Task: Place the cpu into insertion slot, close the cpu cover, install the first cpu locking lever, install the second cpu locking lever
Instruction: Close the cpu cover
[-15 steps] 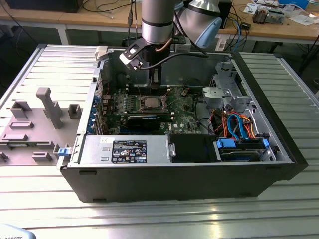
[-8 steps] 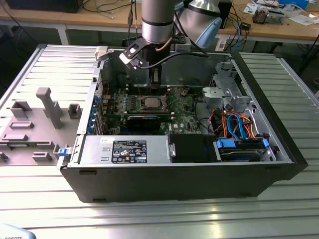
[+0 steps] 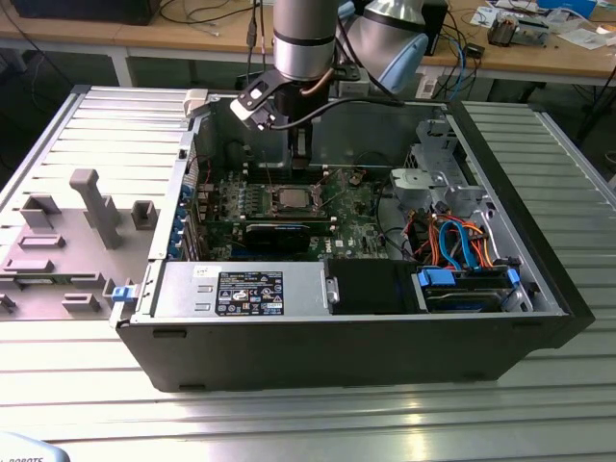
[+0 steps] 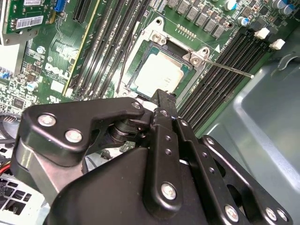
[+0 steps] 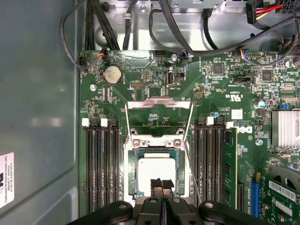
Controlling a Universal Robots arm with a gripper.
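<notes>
The cpu (image 5: 157,171) lies flat in the insertion slot (image 5: 131,161) on the green board, its silver top showing in both wrist views (image 4: 159,75). The cpu cover (image 5: 159,103) stands swung up and open beyond the slot. One thin locking lever (image 4: 229,69) sticks out free from the slot's corner, over the memory slots. My gripper (image 5: 161,184) hangs just over the cpu's near edge, fingers shut together with nothing between them. In the exterior view the gripper (image 3: 300,164) reaches down into the open computer case right above the slot (image 3: 292,199).
Black memory slots (image 5: 101,168) flank the socket on both sides. A long expansion card (image 3: 279,231), cables and a drive cage (image 3: 438,183) crowd the case. The case wall (image 4: 267,122) is close by. A grey fixture (image 3: 87,207) with parts sits at the exterior view's left.
</notes>
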